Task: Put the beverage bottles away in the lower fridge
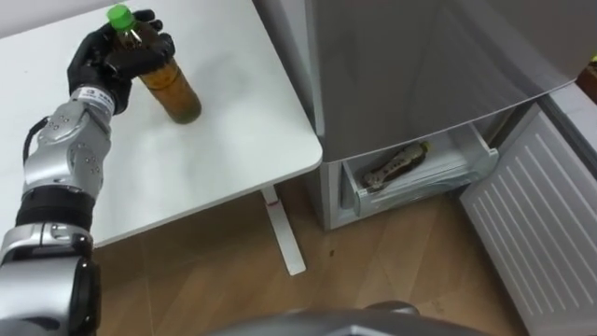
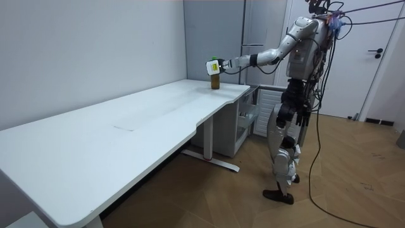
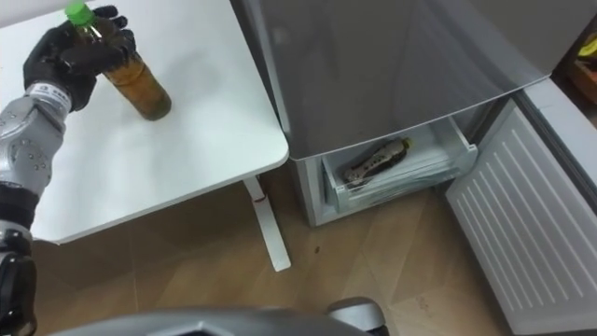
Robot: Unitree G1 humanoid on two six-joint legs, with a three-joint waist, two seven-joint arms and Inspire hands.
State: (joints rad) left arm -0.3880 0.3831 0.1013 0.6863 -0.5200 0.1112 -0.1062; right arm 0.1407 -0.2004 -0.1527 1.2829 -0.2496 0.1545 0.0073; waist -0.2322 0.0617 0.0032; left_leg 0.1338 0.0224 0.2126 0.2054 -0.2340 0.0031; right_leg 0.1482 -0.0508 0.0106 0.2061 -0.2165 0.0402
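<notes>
Clamping the bottle [image 1: 174, 91] on the counter [image 1: 224, 140] beside the fridge [image 1: 420, 56], your left hand [image 1: 104, 58] was curled round it; another drink [image 1: 396, 165] lay in the fridge's drawer [image 1: 424, 182]; stowing this one was left.

I'm in some plain home-type room, maybe a test flat: long white table [image 2: 126, 126], tall grey metal fridge [image 1: 420, 56] beside it, light wooden floor [image 2: 370, 164], white door [image 2: 380, 82].

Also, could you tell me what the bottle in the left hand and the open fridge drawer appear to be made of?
The bottle looks like clear glossy plastic: its amber contents show through. The fridge drawer seems translucent plastic, judging by its pale, see-through front.
</notes>
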